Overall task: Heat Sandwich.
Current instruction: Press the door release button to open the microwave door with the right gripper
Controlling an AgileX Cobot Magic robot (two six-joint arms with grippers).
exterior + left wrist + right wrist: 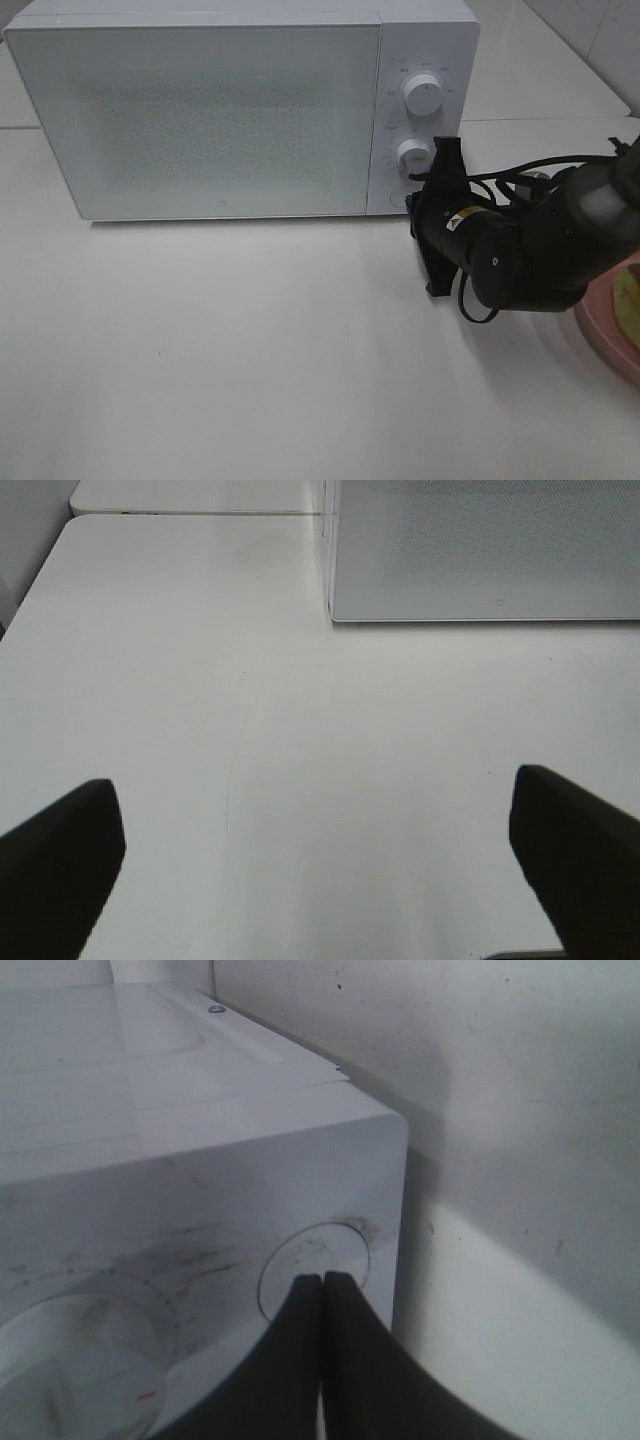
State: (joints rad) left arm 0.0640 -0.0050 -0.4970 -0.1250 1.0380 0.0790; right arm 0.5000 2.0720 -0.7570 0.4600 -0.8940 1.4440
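The white microwave (200,110) stands at the back of the table with its door closed. My right gripper (413,199) is shut, and its tips (322,1282) rest against the round button (340,1245) at the bottom of the control panel. The sandwich (628,305) shows as a yellow-green patch on the pink plate (600,325) at the right edge, mostly cut off by the frame and the right arm. My left gripper (320,865) is open over bare table, in front of the microwave's (480,550) lower left corner, with nothing between its fingers (60,865).
Two white knobs, the upper knob (424,95) and the lower knob (414,153), sit above the button. The right arm (530,250) and its cables lie between the microwave and the plate. A tiled wall runs behind the white table (250,350).
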